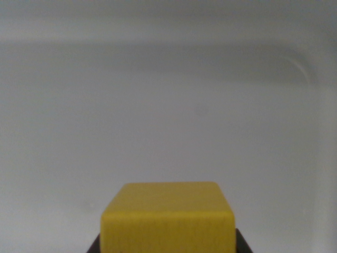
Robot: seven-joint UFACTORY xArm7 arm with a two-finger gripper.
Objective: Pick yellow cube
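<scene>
Yellow cube (167,217) low at centre, dark gripper parts flanking it

Open, pale grey surface (168,121) is seen across nearly the whole wrist view, with passage blocked only at the bottom centre by the yellow cube (167,221), which is flanked low on both sides by dark parts (243,243).

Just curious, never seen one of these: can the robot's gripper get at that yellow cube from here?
Probably yes. The yellow cube sits at the bottom centre of the wrist view between dark gripper parts, with nothing in the way.
</scene>
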